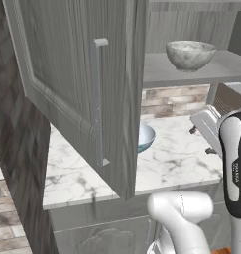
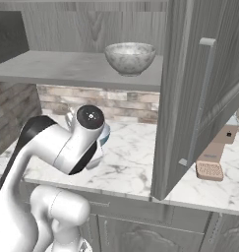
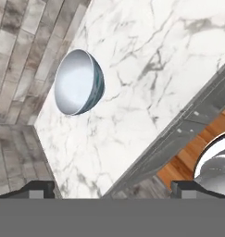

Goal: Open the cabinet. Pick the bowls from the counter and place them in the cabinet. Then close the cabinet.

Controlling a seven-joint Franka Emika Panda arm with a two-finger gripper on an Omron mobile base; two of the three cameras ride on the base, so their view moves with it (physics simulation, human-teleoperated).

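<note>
The blue bowl (image 3: 79, 82) stands on the marble worktop (image 3: 146, 83), near the brick wall (image 3: 21, 51); the fingers (image 3: 37, 189) are wide apart.

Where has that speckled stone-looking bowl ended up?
The speckled bowl sits upright on the grey shelf inside the open cabinet, above the marble counter where the blue bowl rests.
</note>
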